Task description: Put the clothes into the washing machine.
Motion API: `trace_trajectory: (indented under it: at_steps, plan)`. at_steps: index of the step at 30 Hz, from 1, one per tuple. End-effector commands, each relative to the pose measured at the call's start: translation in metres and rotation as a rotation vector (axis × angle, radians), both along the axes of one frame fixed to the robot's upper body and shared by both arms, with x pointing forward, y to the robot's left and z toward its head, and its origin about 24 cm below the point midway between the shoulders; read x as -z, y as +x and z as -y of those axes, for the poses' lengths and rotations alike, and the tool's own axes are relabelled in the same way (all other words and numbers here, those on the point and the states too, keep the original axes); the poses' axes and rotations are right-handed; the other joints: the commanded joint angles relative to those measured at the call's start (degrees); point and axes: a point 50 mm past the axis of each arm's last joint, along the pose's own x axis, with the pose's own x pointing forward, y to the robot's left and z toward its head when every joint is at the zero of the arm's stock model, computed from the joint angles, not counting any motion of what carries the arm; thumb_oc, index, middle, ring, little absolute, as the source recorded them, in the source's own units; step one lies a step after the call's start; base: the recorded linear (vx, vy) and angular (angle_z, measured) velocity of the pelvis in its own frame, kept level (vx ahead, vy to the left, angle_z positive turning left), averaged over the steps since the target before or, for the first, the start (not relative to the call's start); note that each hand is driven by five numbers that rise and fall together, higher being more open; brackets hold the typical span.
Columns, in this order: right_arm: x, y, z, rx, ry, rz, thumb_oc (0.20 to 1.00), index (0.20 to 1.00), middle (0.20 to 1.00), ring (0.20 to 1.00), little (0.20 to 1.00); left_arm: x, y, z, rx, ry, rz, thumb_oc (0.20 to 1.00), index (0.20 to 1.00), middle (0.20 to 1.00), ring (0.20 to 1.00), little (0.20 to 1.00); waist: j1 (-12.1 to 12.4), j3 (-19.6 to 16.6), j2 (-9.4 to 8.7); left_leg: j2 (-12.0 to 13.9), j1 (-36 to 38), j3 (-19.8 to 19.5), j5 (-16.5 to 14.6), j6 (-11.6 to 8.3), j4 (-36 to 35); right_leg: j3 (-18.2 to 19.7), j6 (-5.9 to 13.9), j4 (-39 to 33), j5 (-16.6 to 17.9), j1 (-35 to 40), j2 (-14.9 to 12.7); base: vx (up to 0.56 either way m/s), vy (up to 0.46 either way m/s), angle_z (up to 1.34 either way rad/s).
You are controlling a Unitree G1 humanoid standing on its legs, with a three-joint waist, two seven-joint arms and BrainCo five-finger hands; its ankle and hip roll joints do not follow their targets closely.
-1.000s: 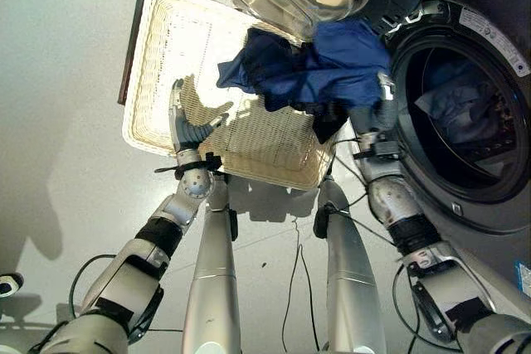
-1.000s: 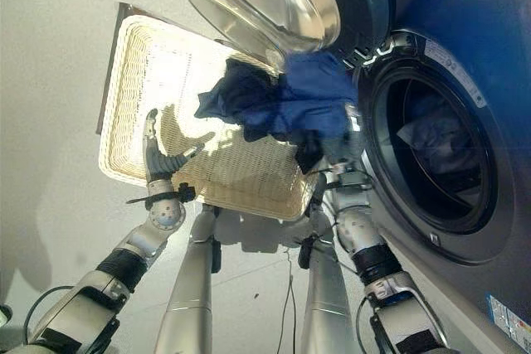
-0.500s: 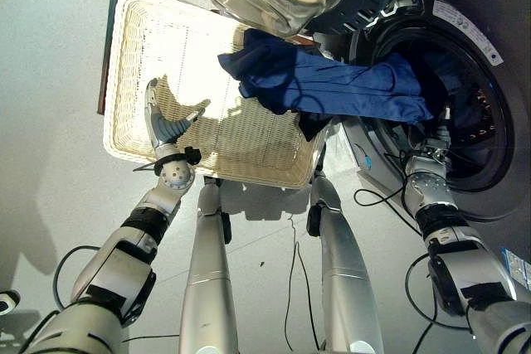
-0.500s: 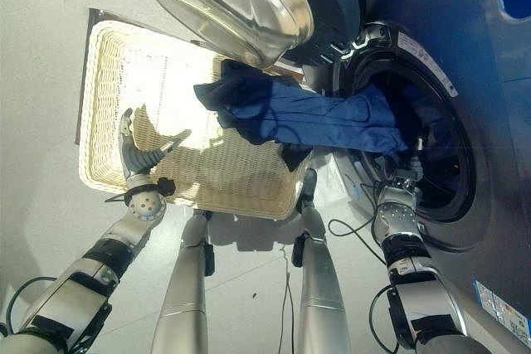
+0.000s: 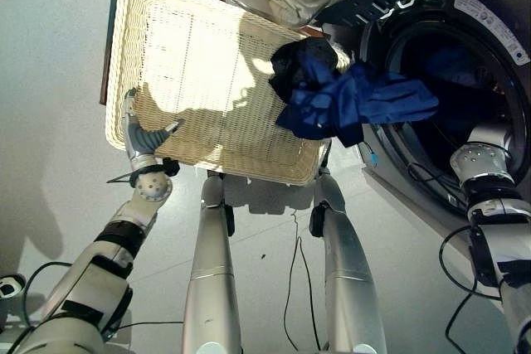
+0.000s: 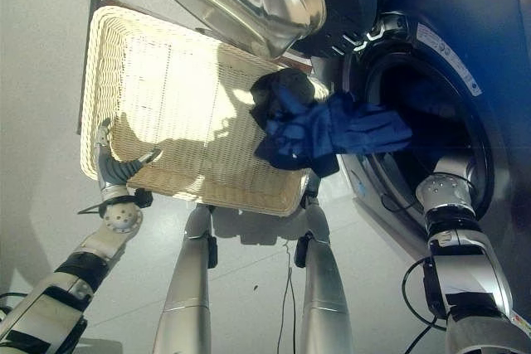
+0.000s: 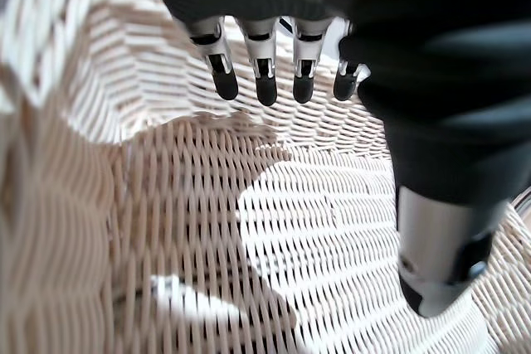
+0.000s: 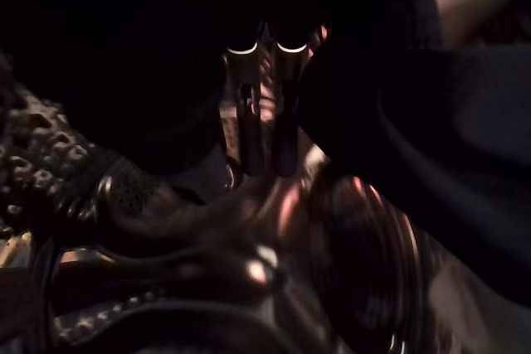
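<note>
One dark blue cloth garment [image 5: 353,104] is what I am feeding in, and it lies stretched across the gap: its bunched end rests on the corner of the pale woven wicker basket [image 5: 199,64], its long axis running toward the round opening of the dark front-loading washing machine [image 5: 489,31], where the far end trails inside. My right arm reaches deep into the drum, so that hand is much the nearer; in its wrist view the right hand [image 8: 265,122] is too dark for me to tell how its fingers sit. My left hand [image 7: 274,72] hovers over bare wicker, fingers relaxed and holding nothing, the garment well off to their far side.
</note>
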Motion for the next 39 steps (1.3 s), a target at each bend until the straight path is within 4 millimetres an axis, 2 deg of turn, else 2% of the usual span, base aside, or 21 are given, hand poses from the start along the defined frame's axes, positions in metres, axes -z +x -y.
trace_trajectory:
  at_steps: [1, 2, 3, 6, 7, 8, 10, 12, 14, 17, 18, 21, 22, 24, 26, 27, 28, 30, 32, 38, 39]
  plan:
    - [-0.125, -0.115, 0.079, 0.456, -0.323, 0.347, 0.200, 0.200, 0.200, 0.200, 0.200, -0.012, -0.008, -0.029, -0.074, -0.007, 0.037, 1.000, 1.000, 1.000, 1.000, 1.000, -3.5, -1.6, -5.64, -2.5, 3.4, -2.6, 4.4, 5.20, -5.6, -4.6, 3.16, 1.2, 0.0, 6.1, 0.9, 0.03, -0.012, -0.06]
    - [-0.124, -0.126, 0.092, 0.484, -0.322, 0.285, 0.200, 0.200, 0.200, 0.200, 0.200, -0.012, -0.010, -0.033, -0.073, 0.001, 0.027, 1.000, 1.000, 1.000, 1.000, 1.000, -3.4, -1.6, -6.19, -2.6, 3.9, -2.9, 4.2, 5.28, -5.2, -4.4, 3.05, 1.3, -0.1, 6.8, 0.9, 0.05, -0.022, -0.08]
    - [-0.124, -0.127, 0.100, 0.468, -0.327, 0.225, 0.200, 0.200, 0.200, 0.200, 0.200, -0.014, -0.009, -0.034, -0.057, 0.010, 0.026, 1.000, 1.000, 1.000, 1.000, 1.000, -3.0, -1.6, -6.17, -3.0, 3.3, -3.2, 4.8, 5.43, -5.1, -4.4, 2.90, 1.0, 0.3, 6.5, 0.7, 0.06, -0.024, -0.08]
    - [-0.117, -0.116, 0.099, 0.425, -0.322, 0.143, 0.200, 0.200, 0.200, 0.200, 0.200, -0.009, -0.010, -0.030, -0.047, 0.010, 0.022, 1.000, 1.000, 1.000, 1.000, 1.000, -2.7, -1.6, -5.84, -3.3, 3.0, -3.4, 4.7, 5.56, -5.0, -4.5, 2.85, 1.0, 0.2, 6.4, 0.5, 0.03, -0.007, 0.05]
    - [-0.110, -0.107, 0.099, 0.386, -0.308, 0.065, 0.435, 0.435, 0.435, 0.435, 0.435, -0.006, -0.010, -0.028, -0.041, 0.009, 0.014, 1.000, 1.000, 1.000, 1.000, 1.000, -2.3, -1.6, -5.52, -3.4, 3.3, -3.6, 4.1, 5.61, -4.7, -4.7, 2.98, 1.2, -0.3, 6.7, 0.5, 0.03, -0.008, 0.12]
    - [-0.104, -0.103, 0.100, 0.384, -0.304, -0.032, 1.000, 1.000, 1.000, 1.000, 1.000, -0.007, -0.008, -0.026, -0.033, 0.011, 0.018, 1.000, 1.000, 1.000, 1.000, 1.000, -2.1, -1.6, -5.37, -3.8, 2.6, -3.7, 4.6, 5.76, -4.9, -4.9, 2.89, 1.1, 0.1, 6.1, 0.3, 0.04, -0.013, 0.10]
    - [-0.097, -0.094, 0.100, 0.346, -0.320, -0.129, 1.000, 1.000, 1.000, 1.000, 1.000, -0.006, -0.007, -0.023, -0.025, 0.012, 0.012, 1.000, 1.000, 1.000, 1.000, 1.000, -1.9, -1.6, -5.01, -3.8, 2.8, -3.7, 4.2, 5.75, -4.8, -5.1, 3.03, 1.2, -0.3, 6.5, 0.2, 0.01, -0.005, 0.02]
    - [-0.075, -0.076, 0.099, 0.235, -0.347, -0.354, 1.000, 1.000, 1.000, 1.000, 1.000, -0.010, -0.003, -0.016, -0.003, 0.012, 0.012, 1.000, 1.000, 1.000, 1.000, 1.000, -1.2, -1.6, -4.50, -4.2, 2.3, -3.8, 4.4, 5.87, -5.0, -5.3, 3.10, 0.9, -0.1, 6.1, 0.0, 0.00, -0.008, 0.09]
    - [-0.068, -0.063, 0.095, 0.182, -0.392, -0.475, 1.000, 1.000, 1.000, 1.000, 1.000, -0.015, 0.003, -0.009, 0.017, 0.013, 0.017, 1.000, 1.000, 1.000, 1.000, 1.000, -0.9, -1.6, -3.96, -4.7, 2.0, -3.9, 4.4, 6.15, -5.0, -5.6, 3.10, 0.8, 0.0, 5.7, -0.1, 0.00, -0.014, 0.16]
    - [-0.063, -0.054, 0.090, 0.139, -0.417, -0.549, 1.000, 1.000, 1.000, 1.000, 1.000, -0.020, 0.007, -0.005, 0.029, 0.016, 0.020, 1.000, 1.000, 1.000, 1.000, 1.000, -0.7, -1.6, -3.67, -5.0, 1.8, -3.8, 4.4, 6.24, -5.0, -5.8, 3.13, 0.7, 0.1, 5.5, -0.3, 0.00, -0.014, 0.11]
    - [-0.061, -0.045, 0.084, 0.125, -0.465, -0.625, 1.000, 1.000, 1.000, 1.000, 1.000, -0.023, 0.012, 0.001, 0.045, 0.015, 0.023, 1.000, 1.000, 1.000, 1.000, 1.000, -0.4, -1.6, -3.24, -5.2, 1.5, -3.8, 4.4, 6.34, -5.0, -6.1, 3.18, 0.9, 0.1, 5.1, -0.5, 0.00, -0.004, 0.08]
    - [-0.069, -0.031, 0.070, 0.112, -0.530, -0.650, 1.000, 1.000, 1.000, 1.000, 1.000, -0.027, 0.016, 0.008, 0.060, 0.009, 0.031, 1.000, 1.000, 1.000, 1.000, 1.000, -0.5, -1.6, -2.63, -5.5, 1.0, -3.7, 4.4, 6.43, -4.8, -6.1, 3.22, 0.9, 0.1, 4.6, -0.8, 0.00, 0.021, 0.06]
    - [-0.075, -0.020, 0.057, 0.094, -0.607, -0.668, 1.000, 1.000, 1.000, 1.000, 1.000, -0.028, 0.018, 0.013, 0.070, 0.004, 0.034, 1.000, 1.000, 1.000, 1.000, 1.000, -0.6, -1.6, -2.19, -5.6, 0.8, -3.5, 4.4, 6.43, -4.8, -6.1, 3.29, 1.0, 0.1, 4.1, -0.9, 0.00, 0.024, 0.05]
    - [-0.078, -0.015, 0.050, 0.087, -0.632, -0.660, 1.000, 1.000, 1.000, 1.000, 1.000, -0.028, 0.019, 0.015, 0.074, 0.000, 0.038, 1.000, 1.000, 1.000, 1.000, 1.000, -0.6, -1.6, -2.00, -5.7, 0.7, -3.4, 4.4, 6.45, -4.8, -6.1, 3.29, 1.0, 0.0, 3.9, -1.0, -0.01, 0.031, 0.04]
    - [-0.080, -0.007, 0.037, 0.082, -0.709, -0.670, 1.000, 1.000, 1.000, 1.000, 1.000, -0.027, 0.019, 0.018, 0.080, -0.006, 0.042, 1.000, 1.000, 1.000, 1.000, 1.000, -0.8, -1.6, -1.69, -5.7, 0.8, -3.1, 4.4, 6.47, -5.1, -6.1, 3.34, 1.1, -0.1, 3.8, -1.1, -0.02, 0.043, 0.02]
    - [-0.081, 0.001, 0.023, 0.083, -0.803, -0.699, 1.000, 1.000, 1.000, 1.000, 1.000, -0.027, 0.021, 0.022, 0.087, -0.013, 0.046, 1.000, 1.000, 1.000, 1.000, 1.000, -0.9, -1.6, -1.43, -5.7, 0.6, -2.8, 4.4, 6.48, -5.2, -6.0, 3.34, 1.1, -0.2, 3.5, -1.2, -0.01, 0.035, 0.00]
    - [-0.081, 0.001, 0.023, 0.083, -0.803, -0.699, 1.000, 1.000, 1.000, 1.000, 1.000, -0.027, 0.021, 0.022, 0.087, -0.013, 0.046, 1.000, 1.000, 1.000, 1.000, 1.000, -0.9, -1.6, -1.43, -5.7, 0.6, -2.8, 4.4, 6.48, -5.2, -6.0, 3.34, 1.1, -0.2, 3.5, -1.2, -0.01, 0.041, 0.00]
    - [-0.083, 0.009, 0.008, 0.082, -0.875, -0.708, 1.000, 1.000, 1.000, 1.000, 1.000, -0.028, 0.022, 0.027, 0.093, -0.017, 0.052, 1.000, 1.000, 1.000, 1.000, 1.000, -1.0, -1.6, -1.16, -5.8, 0.4, -2.6, 4.5, 6.47, -5.4, -5.9, 3.34, 1.2, -0.3, 3.1, -1.2, -0.02, 0.051, 0.01]
    - [-0.076, 0.019, -0.011, 0.070, -1.010, -0.764, 1.000, 1.000, 1.000, 1.000, 1.000, -0.028, 0.025, 0.033, 0.099, -0.026, 0.061, 1.000, 1.000, 1.000, 1.000, 1.000, -1.4, -1.6, -0.66, -5.8, 0.0, -2.1, 4.6, 6.43, -5.3, -5.6, 3.29, 1.7, -0.6, 2.3, -1.3, -0.02, 0.068, -0.01]
    - [-0.061, 0.027, -0.026, 0.042, -1.118, -0.826, 1.000, 1.000, 1.000, 1.000, 1.000, -0.028, 0.027, 0.037, 0.099, -0.031, 0.072, 1.000, 1.000, 1.000, 1.000, 1.000, -1.8, -1.6, -0.21, -5.7, -0.4, -1.6, 4.7, 6.52, -5.5, -5.4, 3.28, 1.9, -0.7, 1.5, -1.4, 0.00, 0.012, -0.01]
    - [-0.047, 0.029, -0.034, 0.016, -1.153, -0.855, 1.000, 1.000, 1.000, 1.000, 1.000, -0.028, 0.026, 0.038, 0.093, -0.036, 0.077, 1.000, 1.000, 1.000, 1.000, 1.000, -2.1, -1.6, -0.10, -5.6, -0.6, -1.3, 4.7, 6.48, -5.5, -5.2, 3.28, 2.1, -0.8, 1.1, -1.4, -0.01, 0.036, 0.00]
